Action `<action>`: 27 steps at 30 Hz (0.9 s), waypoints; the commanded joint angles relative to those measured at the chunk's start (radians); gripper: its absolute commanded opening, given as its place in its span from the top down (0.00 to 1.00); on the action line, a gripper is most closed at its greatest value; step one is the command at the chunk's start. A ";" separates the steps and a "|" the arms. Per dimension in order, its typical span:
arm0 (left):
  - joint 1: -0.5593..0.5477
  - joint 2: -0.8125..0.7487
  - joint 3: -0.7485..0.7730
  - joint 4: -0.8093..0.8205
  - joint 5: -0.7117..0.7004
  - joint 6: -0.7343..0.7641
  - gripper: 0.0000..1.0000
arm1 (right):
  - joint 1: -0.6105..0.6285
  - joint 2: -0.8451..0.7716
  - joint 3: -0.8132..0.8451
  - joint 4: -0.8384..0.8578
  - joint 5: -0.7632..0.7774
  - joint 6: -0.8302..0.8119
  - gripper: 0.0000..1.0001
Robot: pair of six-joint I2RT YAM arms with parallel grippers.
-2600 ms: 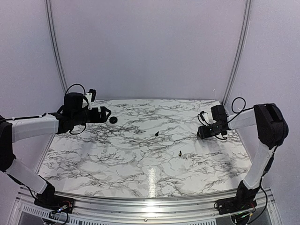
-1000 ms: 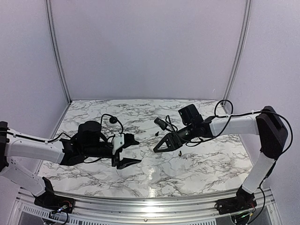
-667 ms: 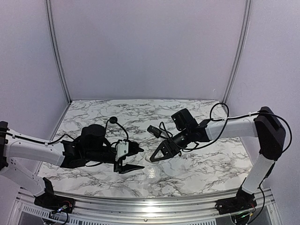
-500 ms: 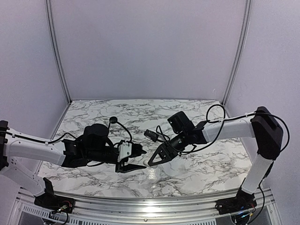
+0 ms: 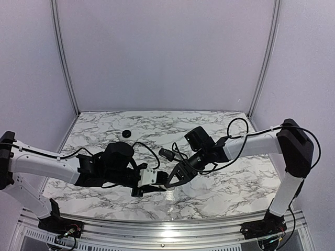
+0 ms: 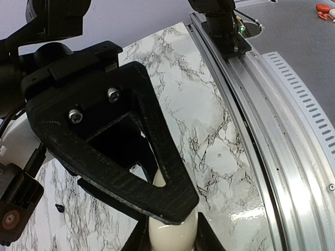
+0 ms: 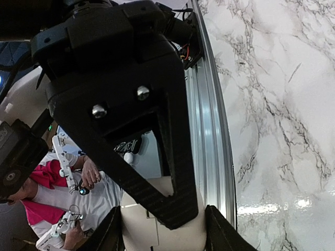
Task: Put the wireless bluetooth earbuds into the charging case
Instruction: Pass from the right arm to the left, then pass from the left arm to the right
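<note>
Resting between left and right jaws, the charging case (image 6: 170,235) seems clamped by both pairs.

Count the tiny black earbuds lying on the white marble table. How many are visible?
1. One tiny black earbud lies on the white marble table, at the lower left of the left wrist view. The second is not visible; it may be hidden.

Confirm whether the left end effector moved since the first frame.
Yes. The left end effector went from beside the small black disc toward the table's near edge, centre.
</note>
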 commanded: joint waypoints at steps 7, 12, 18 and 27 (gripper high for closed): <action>0.005 -0.007 0.043 -0.047 0.016 -0.080 0.96 | -0.001 -0.043 0.042 -0.007 0.011 -0.069 0.51; 0.046 -0.040 0.041 0.007 0.084 -0.194 1.00 | -0.054 -0.190 0.004 0.086 0.109 -0.084 0.35; 0.121 -0.086 0.024 0.115 0.202 -0.345 1.00 | -0.076 -0.428 -0.121 0.212 0.292 -0.169 0.32; 0.178 -0.101 0.003 0.307 0.343 -0.563 1.00 | 0.016 -0.569 -0.225 0.268 0.499 -0.359 0.39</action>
